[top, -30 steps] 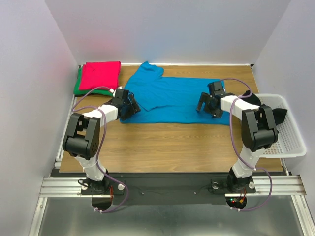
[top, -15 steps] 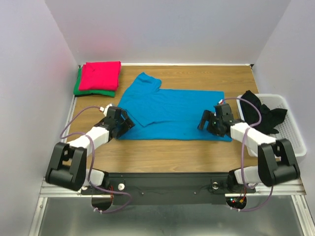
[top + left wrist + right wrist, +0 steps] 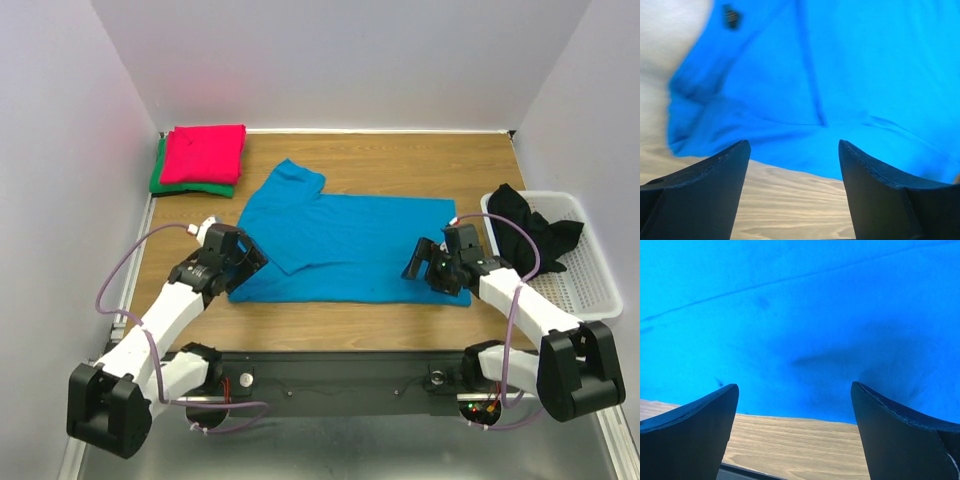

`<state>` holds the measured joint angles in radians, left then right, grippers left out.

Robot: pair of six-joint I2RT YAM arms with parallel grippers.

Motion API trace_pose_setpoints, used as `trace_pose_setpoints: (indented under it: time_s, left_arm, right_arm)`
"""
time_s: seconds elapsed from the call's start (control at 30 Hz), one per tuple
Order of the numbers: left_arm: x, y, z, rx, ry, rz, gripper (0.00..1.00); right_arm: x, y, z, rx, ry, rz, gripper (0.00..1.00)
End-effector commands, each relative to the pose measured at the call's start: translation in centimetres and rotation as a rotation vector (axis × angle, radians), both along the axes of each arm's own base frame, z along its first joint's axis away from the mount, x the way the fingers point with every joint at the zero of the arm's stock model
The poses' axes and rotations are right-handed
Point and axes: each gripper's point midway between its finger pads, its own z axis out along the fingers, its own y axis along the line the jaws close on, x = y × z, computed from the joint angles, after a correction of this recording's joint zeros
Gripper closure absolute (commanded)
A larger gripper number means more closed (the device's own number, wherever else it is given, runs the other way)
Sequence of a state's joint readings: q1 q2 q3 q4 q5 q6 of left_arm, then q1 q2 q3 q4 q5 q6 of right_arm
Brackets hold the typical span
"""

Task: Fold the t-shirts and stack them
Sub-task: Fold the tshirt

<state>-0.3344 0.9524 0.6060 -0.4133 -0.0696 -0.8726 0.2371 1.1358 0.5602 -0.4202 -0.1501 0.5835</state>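
Desk (image 3: 400, 160): wood, walled on three sides.

Blue shirt (image 3: 350, 245): spread flat mid-desk, long side running left to right, one sleeve poking toward the far left. Not yet folded. It looks laid out wide so both arms can reach its near edge at once.

Basket (image 3: 585, 290): white mesh, at the right edge of the desk, with a black cloth (image 3: 525, 225) heaped in it (not one of the shirts to stack, as I read it).

Red shirt (image 3: 203, 153): folded, lying on the green shirt (image 3: 158, 178) in the far left corner. That pile is probably where the blue one goes last.

Left claw (image 3: 240, 262): low at the shirt's near left corner. Wrist view shows the claw (image 3: 792, 145) spread wide, the hem of the shirt (image 3: 840, 75) just past the tips, bare desk between them. Grips nothing.

Right claw (image 3: 425, 268): low at the near right corner. Its claw (image 3: 795, 385) is likewise wide apart and released, with the shirt (image 3: 790, 315) edge ahead of the tips. Whether the tips touch cloth, I cannot tell.

Judgement: both are set to pinch the near hem.
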Motion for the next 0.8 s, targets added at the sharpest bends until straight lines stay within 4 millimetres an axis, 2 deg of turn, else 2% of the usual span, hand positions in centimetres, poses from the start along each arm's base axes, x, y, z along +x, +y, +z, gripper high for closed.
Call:
trace_pose_setpoints:
  time_s: [0.0,0.07,0.1,0.13,0.17,0.27,0.3,0.43,0.67,0.77]
  left_arm:
    - [1.7,-3.4,1.9,-0.044,-0.047,-0.096,0.16]
    - [2.7,-5.4,1.9,-0.062,-0.066,-0.144,0.16]
    - [2.6,-6.7,0.4,-0.048,-0.017,-0.183,0.16]
    - [3.3,-7.6,0.7,-0.049,-0.025,-0.202,0.16]
    - [3.4,-8.2,-0.9,-0.021,0.027,-0.227,0.16]
    - [4.8,-9.6,-1.2,-0.006,0.029,-0.250,0.16]
    - [5.0,-9.9,-2.0,-0.003,0.049,-0.254,0.16]
    - [6.1,-10.9,-2.3,-0.015,0.048,-0.261,0.16]
    - [6.4,-11.4,-4.0,0.003,0.081,-0.270,0.16]
    - [7.1,-11.8,-4.0,0.003,0.073,-0.277,0.16]
  right_arm:
    - [0.9,0.3,1.3,0.008,-0.023,-0.011,0.00]
    - [0.8,0.2,0.8,-0.001,-0.006,-0.016,0.00]
    - [0.7,0.0,0.5,-0.008,0.002,-0.020,0.00]
    - [0.7,0.0,0.4,-0.011,0.004,-0.019,0.00]
    - [0.7,-0.1,0.3,-0.014,0.006,-0.020,0.00]
    - [0.6,-0.2,0.1,-0.021,0.012,-0.023,0.00]
    - [0.5,-0.2,0.0,-0.022,0.014,-0.023,0.00]
    - [0.1,-0.2,-0.4,-0.020,0.031,-0.018,0.00]
    - [0.0,-0.4,-0.8,-0.032,0.043,-0.028,0.00]
    - [0.0,-0.4,-0.8,-0.030,0.042,-0.027,0.00]
